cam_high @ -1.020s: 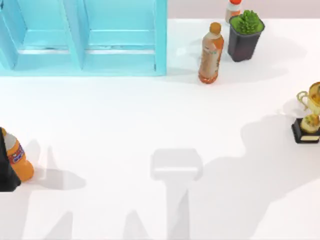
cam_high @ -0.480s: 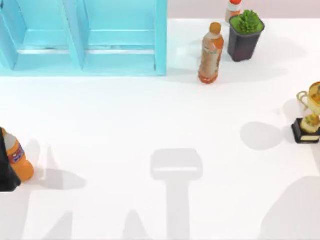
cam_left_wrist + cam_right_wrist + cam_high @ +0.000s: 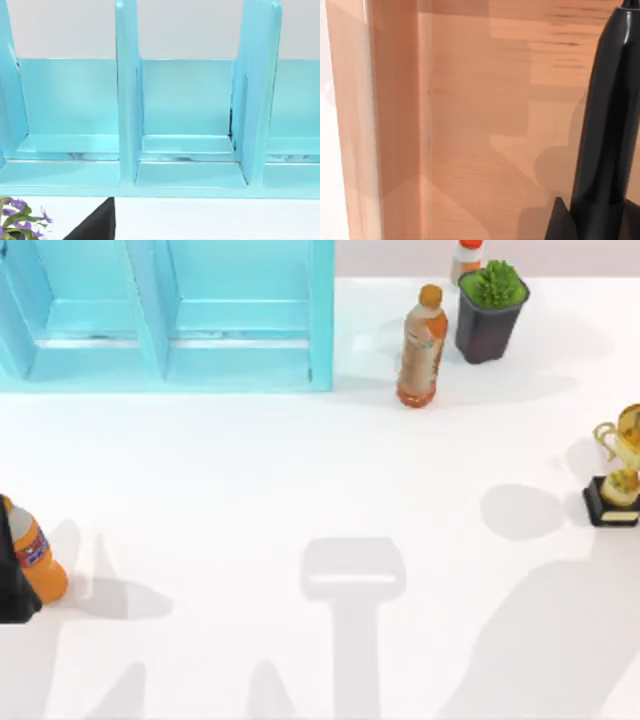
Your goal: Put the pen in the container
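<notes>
The black pen (image 3: 605, 125) rises close in front of the right wrist camera, against a wood-coloured surface. Its lower end sits between dark finger parts of my right gripper (image 3: 587, 222), which is shut on it. The cyan container (image 3: 320, 320) stands at the table's far left, its divider walls forming open compartments. In the left wrist view the container (image 3: 127, 100) is seen from close by, with its compartments facing the camera.
An orange-capped tea bottle (image 3: 421, 345), a dark pot with a green plant (image 3: 490, 312) and a small white bottle (image 3: 466, 258) stand right of the container. A gold trophy (image 3: 620, 470) is at the right edge and an orange bottle (image 3: 32, 560) at the left edge.
The arm's shadow on the right side of the table drew back toward the corner, then spread inward again. The objects on the table have not moved.
</notes>
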Robot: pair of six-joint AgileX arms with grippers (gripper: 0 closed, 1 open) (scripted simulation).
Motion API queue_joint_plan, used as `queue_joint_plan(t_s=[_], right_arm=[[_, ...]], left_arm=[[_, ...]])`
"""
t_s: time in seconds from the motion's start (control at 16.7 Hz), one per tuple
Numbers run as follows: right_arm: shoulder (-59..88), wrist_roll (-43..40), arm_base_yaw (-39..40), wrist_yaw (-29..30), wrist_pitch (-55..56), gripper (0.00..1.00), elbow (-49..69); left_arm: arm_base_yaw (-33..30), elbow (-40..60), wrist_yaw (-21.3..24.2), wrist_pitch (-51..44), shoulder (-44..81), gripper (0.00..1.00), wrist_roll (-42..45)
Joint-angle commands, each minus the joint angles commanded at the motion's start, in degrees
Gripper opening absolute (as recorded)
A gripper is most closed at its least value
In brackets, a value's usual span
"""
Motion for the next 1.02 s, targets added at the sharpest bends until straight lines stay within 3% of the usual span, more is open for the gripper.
queue_joint_plan(t_s=[0.48, 0.84, 1.02], right_arm=[[-2.5, 0.1, -0.7, 1.3, 2.9, 0.0, -12.3], [-1.9, 0.1, -1.9, 1.9, 2.3, 0.0, -13.2], [-1.9, 0.1, -1.9, 1.9, 2.3, 0.23, -13.2]], left_arm=[[0.0, 0.0, 0.0, 0.0, 0.0, 1.0, 0.0], [0.0, 0.0, 0.0, 0.0, 0.0, 1.0, 0.0], [0.0, 0.0, 0.0, 0.0, 0.0, 1.0, 0.0]])
